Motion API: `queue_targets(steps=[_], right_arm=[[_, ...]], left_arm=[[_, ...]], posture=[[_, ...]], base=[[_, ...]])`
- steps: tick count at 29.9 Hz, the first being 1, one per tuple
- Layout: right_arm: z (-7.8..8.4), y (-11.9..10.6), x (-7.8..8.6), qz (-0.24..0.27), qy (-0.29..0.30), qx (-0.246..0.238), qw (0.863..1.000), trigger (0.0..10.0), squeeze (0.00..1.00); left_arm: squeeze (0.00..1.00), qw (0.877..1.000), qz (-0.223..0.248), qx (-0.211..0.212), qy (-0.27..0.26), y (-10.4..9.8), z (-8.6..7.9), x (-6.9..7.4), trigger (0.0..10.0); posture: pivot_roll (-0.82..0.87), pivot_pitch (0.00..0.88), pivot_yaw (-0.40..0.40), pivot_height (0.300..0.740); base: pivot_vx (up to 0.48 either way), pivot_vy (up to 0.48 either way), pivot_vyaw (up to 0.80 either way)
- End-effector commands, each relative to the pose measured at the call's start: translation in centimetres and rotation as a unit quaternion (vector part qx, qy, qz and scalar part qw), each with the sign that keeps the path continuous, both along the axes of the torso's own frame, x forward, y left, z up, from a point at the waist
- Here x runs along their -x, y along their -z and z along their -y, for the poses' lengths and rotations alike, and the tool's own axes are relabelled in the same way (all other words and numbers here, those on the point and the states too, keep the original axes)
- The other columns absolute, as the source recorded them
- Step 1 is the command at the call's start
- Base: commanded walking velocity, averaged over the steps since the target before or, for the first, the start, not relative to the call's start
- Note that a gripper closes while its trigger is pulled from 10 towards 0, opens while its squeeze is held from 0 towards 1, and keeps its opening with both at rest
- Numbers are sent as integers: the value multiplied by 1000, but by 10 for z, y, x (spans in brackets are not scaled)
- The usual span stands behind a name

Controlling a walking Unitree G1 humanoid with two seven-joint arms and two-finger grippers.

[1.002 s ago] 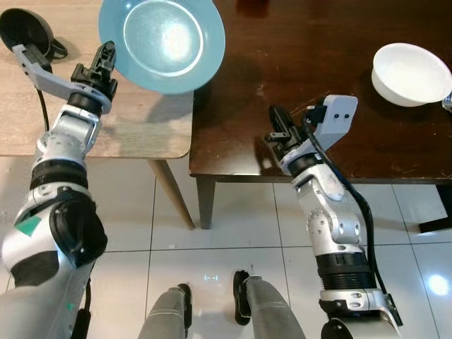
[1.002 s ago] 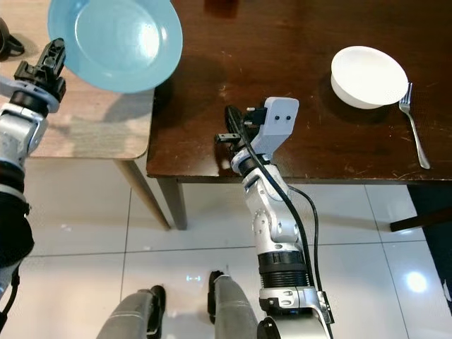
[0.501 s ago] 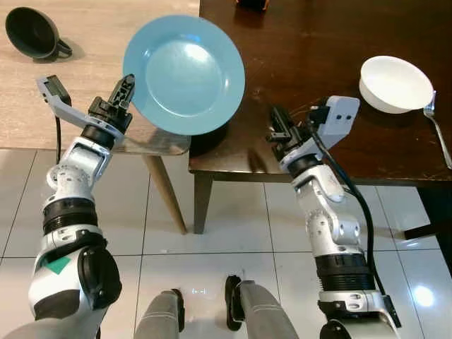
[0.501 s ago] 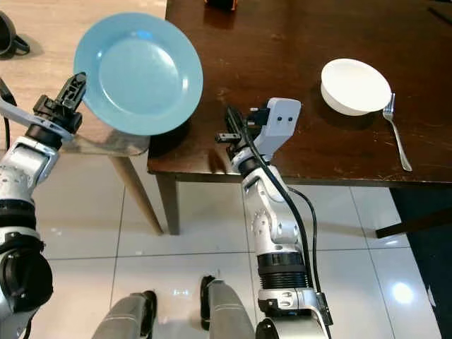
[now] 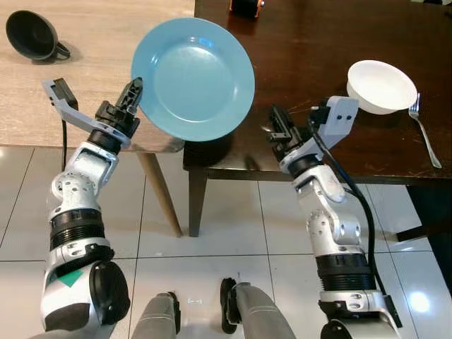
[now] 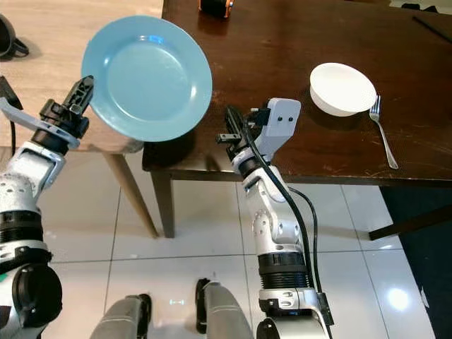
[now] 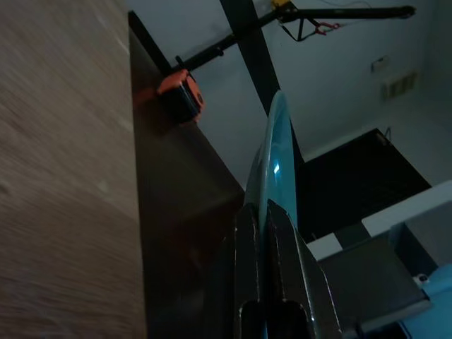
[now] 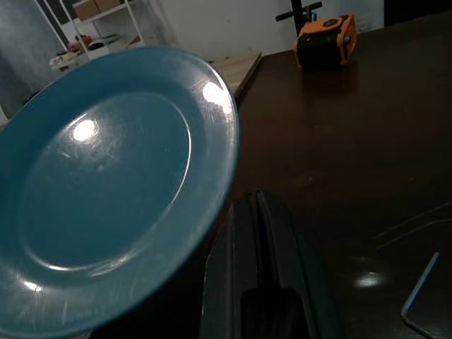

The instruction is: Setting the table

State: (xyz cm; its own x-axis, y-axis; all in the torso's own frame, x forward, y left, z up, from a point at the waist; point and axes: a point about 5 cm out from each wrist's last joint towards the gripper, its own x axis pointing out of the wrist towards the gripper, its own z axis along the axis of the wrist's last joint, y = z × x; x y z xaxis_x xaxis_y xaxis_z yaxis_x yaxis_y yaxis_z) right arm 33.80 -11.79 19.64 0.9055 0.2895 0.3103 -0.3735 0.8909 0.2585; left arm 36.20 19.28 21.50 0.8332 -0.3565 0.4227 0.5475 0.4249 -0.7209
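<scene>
My left gripper (image 5: pixel 134 95) is shut on the rim of a light blue plate (image 5: pixel 193 78), holding it in the air over the gap between the light wooden table (image 5: pixel 78 85) and the dark table (image 5: pixel 311 42). In the left wrist view the plate (image 7: pixel 272 159) shows edge-on between the fingers. My right gripper (image 5: pixel 277 121) is shut and holds nothing, resting just above the dark table's near edge, to the right of the plate. A white bowl (image 5: pixel 381 86) and a fork (image 5: pixel 425 131) lie on the dark table at the right.
A black mug (image 5: pixel 32 35) lies on the wooden table at the far left. An orange and black object (image 5: pixel 246 7) stands at the back of the dark table. White floor tiles (image 5: pixel 226 233) spread below both tables.
The plate in my left gripper has moved right, from over the wooden table to the dark table's corner. The camera has shifted too. My right gripper has stayed put.
</scene>
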Motion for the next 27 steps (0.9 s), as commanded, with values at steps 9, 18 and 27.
queue_targets(steps=[9, 18, 27], right_arm=[[14, -8, 0, -7, -3, -126, 992, 10000, 114], [27, -16, 2, 4, -17, -219, 976, 10000, 1000], [19, -24, 12, -2, -137, -281, 950, 10000, 1000]], left_arm=[[0, 999, 23, -5, 39, -6, 2, 10, 0], [0, 999, 23, -13, 45, -8, -4, 13, 0], [0, 992, 37, -38, 117, -6, 8, 23, 0]], posture=[[28, 164, -26, 740], [31, 167, -22, 740], [28, 160, -20, 740]], base=[[0, 0, 0], [0, 0, 0], [0, 0, 0]])
